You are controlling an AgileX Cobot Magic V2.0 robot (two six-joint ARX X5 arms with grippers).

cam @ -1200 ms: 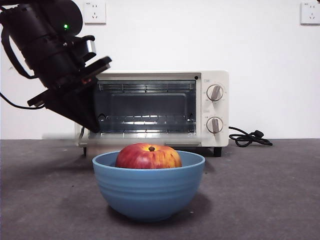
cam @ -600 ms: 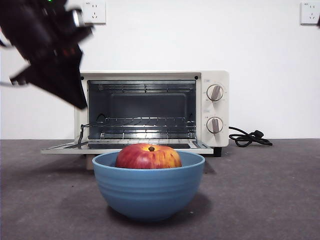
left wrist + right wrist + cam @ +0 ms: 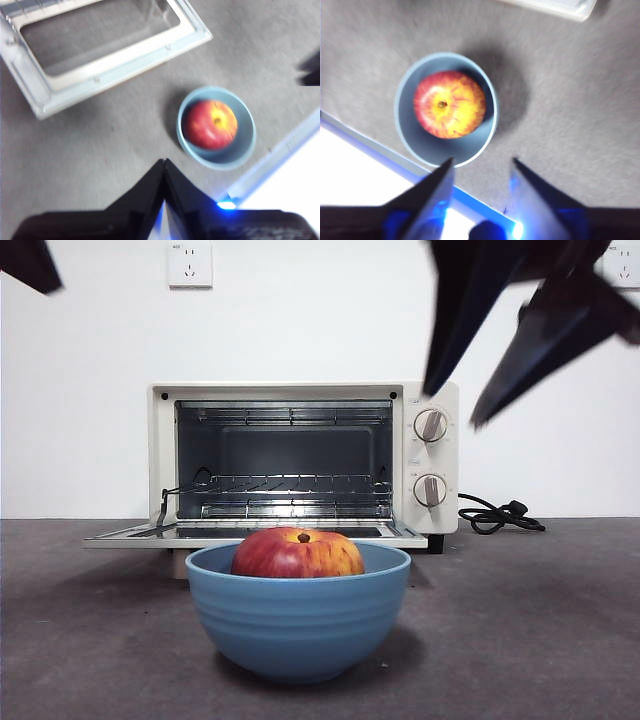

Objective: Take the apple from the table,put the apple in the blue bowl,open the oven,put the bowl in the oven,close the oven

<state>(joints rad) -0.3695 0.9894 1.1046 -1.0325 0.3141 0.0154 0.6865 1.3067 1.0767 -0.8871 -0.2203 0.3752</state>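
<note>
The red and yellow apple [image 3: 297, 553] lies inside the blue bowl [image 3: 300, 625], which stands on the dark grey table [image 3: 530, 640] in front of the oven [image 3: 300, 390]. The oven's door [image 3: 250, 535] lies flat open, showing the wire rack inside. My right gripper [image 3: 452, 407] hangs high at the right with its jaws open and empty. In the right wrist view the right gripper [image 3: 483, 162] is well above the bowl [image 3: 435, 147] and apple [image 3: 450, 103]. My left gripper [image 3: 164, 162] is shut on nothing, high above the bowl [image 3: 225, 155].
A black cord [image 3: 498, 515] lies coiled on the table to the right of the oven. The left arm [image 3: 30, 262] shows only as a dark tip at the top left corner. A white wall with sockets stands behind.
The oven door has dropped from half open to flat open. The left arm has withdrawn up to the top left corner. The right gripper has come in from the top right.
</note>
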